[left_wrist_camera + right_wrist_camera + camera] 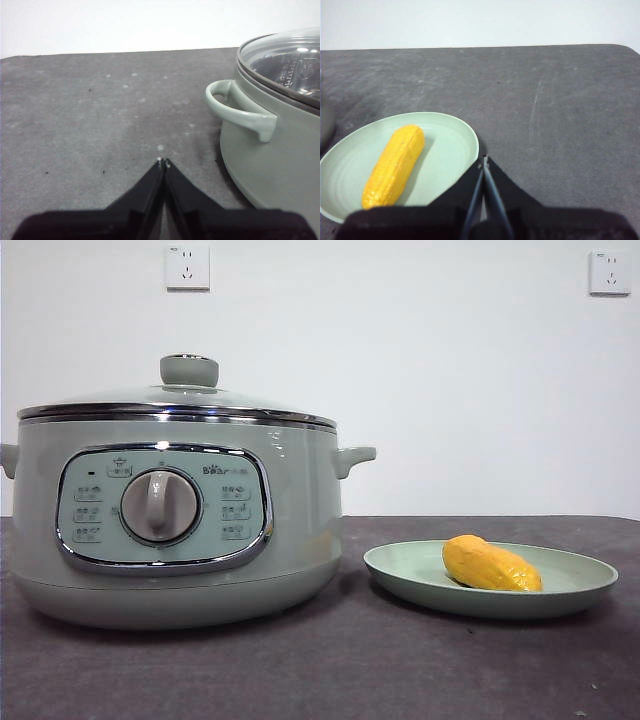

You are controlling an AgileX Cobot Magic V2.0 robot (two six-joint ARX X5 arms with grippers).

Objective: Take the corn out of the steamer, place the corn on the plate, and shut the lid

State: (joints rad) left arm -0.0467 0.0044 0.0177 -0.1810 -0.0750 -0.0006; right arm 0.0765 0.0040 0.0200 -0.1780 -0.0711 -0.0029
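The steamer (pixel 170 530) stands on the dark grey table (pixel 330 670), its control panel and round dial (pixel 160 506) facing the front camera, and the lid (pixel 180 405) sits flat on the chrome rim with its grey-green knob (pixel 189 369) upright — the pot is covered. Just beside it, not touching, lies the plate (pixel 570 590), and the corn (pixel 490 564) rests on its side inside the plate, clear of the rim. Neither arm shows in the front view. In the left wrist view the left gripper (pixel 163 162) hangs over bare table near the steamer's side handle (pixel 240 110), its two black jaws pressed together with nothing between them. In the right wrist view the right gripper (pixel 484 160) sits just at the plate's edge, jaws likewise clenched on nothing — the corn lies apart from it, lengthwise across the plate. Two wall sockets (pixel 187 267) show on the white wall behind.
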